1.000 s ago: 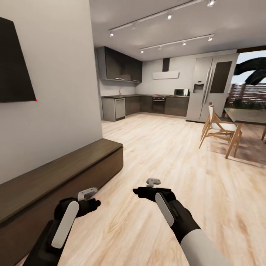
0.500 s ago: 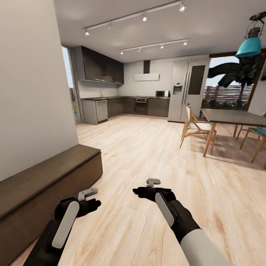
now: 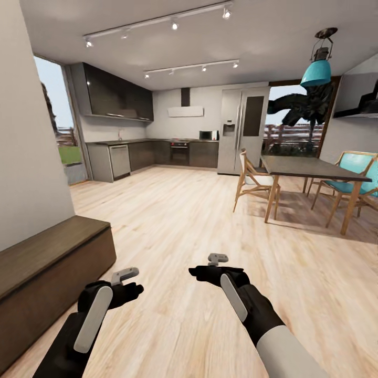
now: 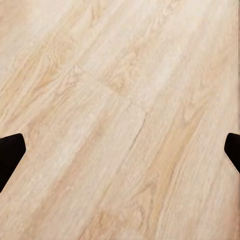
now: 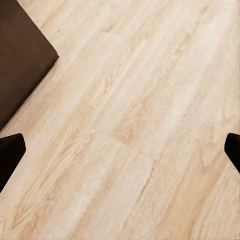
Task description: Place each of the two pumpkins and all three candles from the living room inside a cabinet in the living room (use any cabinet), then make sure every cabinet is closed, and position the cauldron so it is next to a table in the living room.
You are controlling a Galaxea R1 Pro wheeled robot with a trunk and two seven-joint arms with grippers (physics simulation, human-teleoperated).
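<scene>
Your head camera looks across pale wood plank flooring point(image 3: 199, 220) toward a dark grey kitchen point(image 3: 152, 152) and a steel fridge point(image 3: 241, 131). The long low dark-brown wooden cabinet point(image 3: 47, 273) sits at your left, its front plain. Both black pincers, left point(image 3: 126, 281) and right point(image 3: 212, 268), hang empty above the floor. A dark-topped dining worktop point(image 3: 310, 168) with wooden chairs point(image 3: 252, 181) stands at right.

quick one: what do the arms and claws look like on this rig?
Both arms are glossy black with a pale grey strip along the forearm; the right arm turns white nearer the body. Left claw and right claw are light grey above, with black fingertips. No cables or markings visible.
</scene>
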